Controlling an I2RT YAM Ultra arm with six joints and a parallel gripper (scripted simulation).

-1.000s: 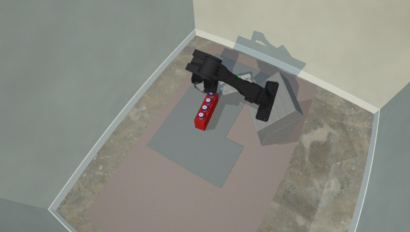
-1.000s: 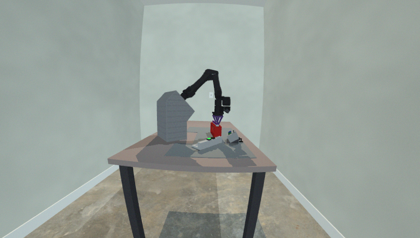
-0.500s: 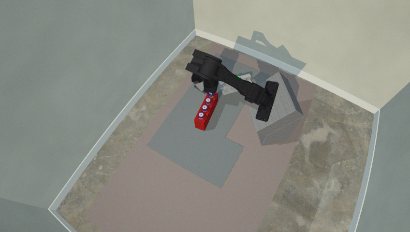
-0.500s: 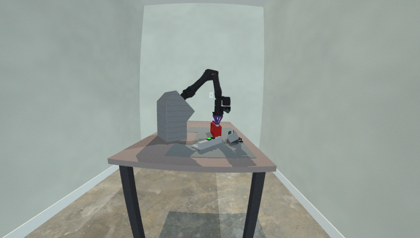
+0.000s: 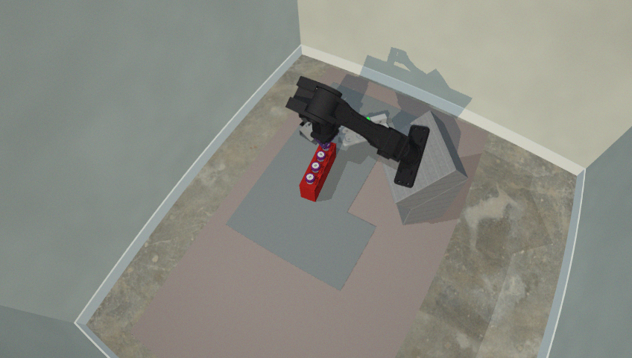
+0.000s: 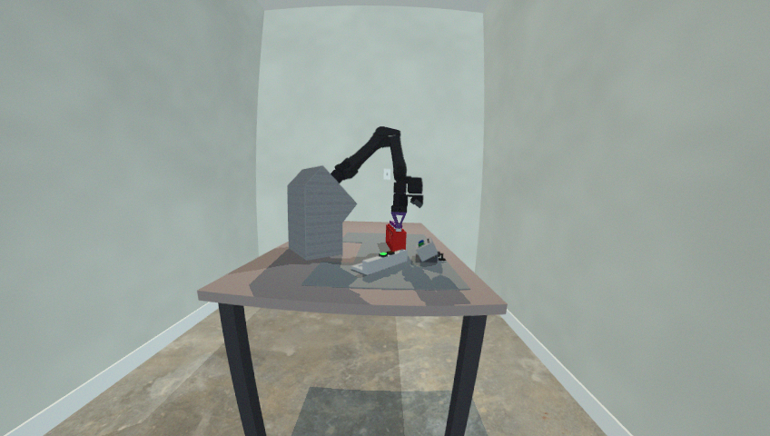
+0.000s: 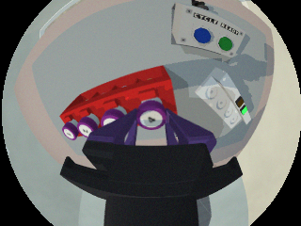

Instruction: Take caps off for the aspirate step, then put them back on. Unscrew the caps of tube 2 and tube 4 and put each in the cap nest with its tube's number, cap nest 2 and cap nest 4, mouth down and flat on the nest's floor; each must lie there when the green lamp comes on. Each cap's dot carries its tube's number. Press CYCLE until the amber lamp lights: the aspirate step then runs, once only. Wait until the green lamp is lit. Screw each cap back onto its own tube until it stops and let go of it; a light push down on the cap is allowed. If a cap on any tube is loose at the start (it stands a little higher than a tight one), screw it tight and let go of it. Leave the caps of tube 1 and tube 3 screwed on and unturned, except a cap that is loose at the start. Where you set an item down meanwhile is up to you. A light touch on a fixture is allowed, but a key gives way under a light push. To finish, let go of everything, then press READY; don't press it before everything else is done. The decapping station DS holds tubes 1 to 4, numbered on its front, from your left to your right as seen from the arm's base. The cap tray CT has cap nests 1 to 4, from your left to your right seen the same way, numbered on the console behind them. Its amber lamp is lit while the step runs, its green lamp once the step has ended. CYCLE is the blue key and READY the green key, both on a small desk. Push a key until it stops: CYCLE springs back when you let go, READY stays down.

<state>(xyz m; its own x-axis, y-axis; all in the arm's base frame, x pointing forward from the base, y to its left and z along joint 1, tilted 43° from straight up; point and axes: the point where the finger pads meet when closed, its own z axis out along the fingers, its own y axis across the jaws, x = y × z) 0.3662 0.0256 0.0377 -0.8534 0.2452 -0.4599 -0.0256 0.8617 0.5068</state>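
Note:
The red decapping station (image 5: 315, 174) stands on the grey mat, and it also shows in the wrist view (image 7: 119, 97). Purple caps sit on all its tubes. My gripper (image 5: 326, 145) points straight down over the row's far end, at tube 4. Its purple fingers are shut on the cap of tube 4 (image 7: 152, 119), which sits on its tube. The other three caps (image 7: 90, 126) line up to the left in the wrist view. The cap tray (image 7: 221, 100) lies beside the station, and its green lamp (image 7: 244, 112) is lit. I can see the dark mark on the cap of tube 4.
The key desk (image 7: 210, 30) with the blue CYCLE key (image 7: 202, 36) and the green READY key (image 7: 225, 43) lies beyond the tray. The tall grey block (image 5: 425, 168) holding the arm's base stands to the right. The table edge is near the desk (image 6: 432, 251).

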